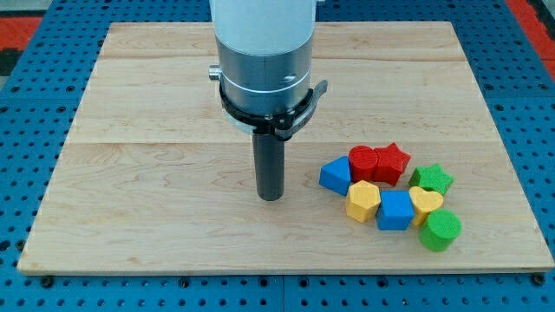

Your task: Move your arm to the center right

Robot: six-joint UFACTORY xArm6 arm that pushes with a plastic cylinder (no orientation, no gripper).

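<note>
My tip [271,196] rests on the wooden board [156,165] near its middle, left of a tight cluster of blocks and apart from it. The closest block is a blue one [335,176], about a block's width to the tip's right. Behind it sit a red round block [364,162] and a red star [393,161]. A yellow hexagon [362,201], a blue block [395,211] and a yellow heart [425,204] form the front row. A green star [432,179] and a green cylinder [440,230] lie at the cluster's right.
The arm's grey and white body [264,61] hangs over the board's top middle. A blue perforated table [35,130] surrounds the board. The board's right edge [512,165] runs just beyond the green blocks.
</note>
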